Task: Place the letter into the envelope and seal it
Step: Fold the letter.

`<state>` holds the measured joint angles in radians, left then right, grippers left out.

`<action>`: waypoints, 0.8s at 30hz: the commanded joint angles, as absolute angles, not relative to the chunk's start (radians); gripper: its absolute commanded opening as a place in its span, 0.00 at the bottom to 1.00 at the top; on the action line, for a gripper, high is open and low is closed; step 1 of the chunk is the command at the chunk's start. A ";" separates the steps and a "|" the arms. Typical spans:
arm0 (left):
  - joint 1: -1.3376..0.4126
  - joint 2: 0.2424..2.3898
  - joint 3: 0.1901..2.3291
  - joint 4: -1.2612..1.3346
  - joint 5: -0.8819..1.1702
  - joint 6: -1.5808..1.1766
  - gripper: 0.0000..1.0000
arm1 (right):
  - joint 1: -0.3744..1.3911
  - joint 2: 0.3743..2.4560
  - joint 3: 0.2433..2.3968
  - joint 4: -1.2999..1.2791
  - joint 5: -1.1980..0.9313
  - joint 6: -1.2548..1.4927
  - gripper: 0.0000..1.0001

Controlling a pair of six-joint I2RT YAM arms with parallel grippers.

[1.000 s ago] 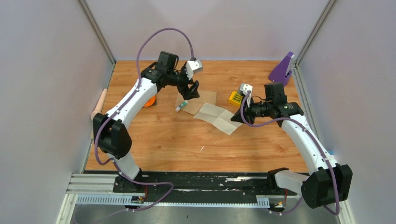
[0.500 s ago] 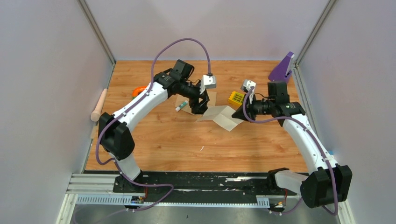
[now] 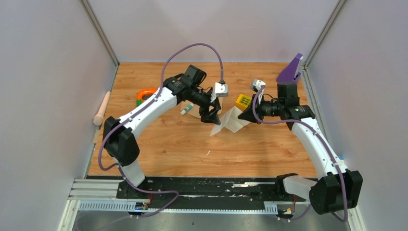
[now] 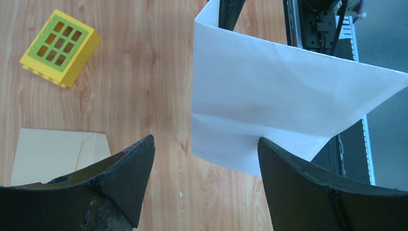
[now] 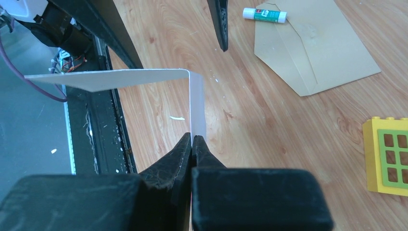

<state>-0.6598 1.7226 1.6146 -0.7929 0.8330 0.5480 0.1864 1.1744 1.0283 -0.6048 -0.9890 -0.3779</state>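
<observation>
The letter (image 3: 231, 120), a white creased sheet, is lifted off the table and stands bent. My right gripper (image 5: 192, 137) is shut on its near edge, and the sheet (image 5: 120, 79) folds away to the left beyond the fingertips. My left gripper (image 4: 206, 142) is open just left of the letter (image 4: 279, 106), its jaws wide apart with the sheet's lower edge just beyond them and nothing gripped. The tan envelope (image 5: 312, 53) lies flat on the wood with its flap open; a corner of the envelope (image 4: 53, 154) shows beside the left finger.
A glue stick (image 5: 264, 15) lies at the envelope's edge. A yellow-green brick (image 3: 242, 101) sits behind the letter. An orange ring (image 3: 144, 94) and a wooden peg (image 3: 102, 108) lie at the left, and a purple block (image 3: 290, 71) at the back right.
My left arm has swung right from above the envelope to the letter, staying open. My right gripper has raised the already lifted letter slightly, and the sheet is now more sharply bent.
</observation>
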 commanded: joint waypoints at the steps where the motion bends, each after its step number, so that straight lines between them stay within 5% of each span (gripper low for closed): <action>1: -0.685 1.729 1.634 -0.794 0.855 0.561 0.87 | 0.181 1.155 1.050 -0.558 -1.053 -0.346 0.00; 14: -0.726 1.790 1.678 -0.826 0.858 0.567 0.83 | 0.174 1.118 1.040 -0.559 -1.152 -0.345 0.00; 24: -0.727 1.798 1.696 -0.847 0.886 0.569 0.38 | 0.171 1.126 1.032 -0.560 -1.141 -0.357 0.00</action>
<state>-0.7216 1.7973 1.6547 -0.8326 0.8436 0.5598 0.1753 1.1389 1.0283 -0.5995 -1.1107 -0.3489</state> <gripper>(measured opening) 0.449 0.011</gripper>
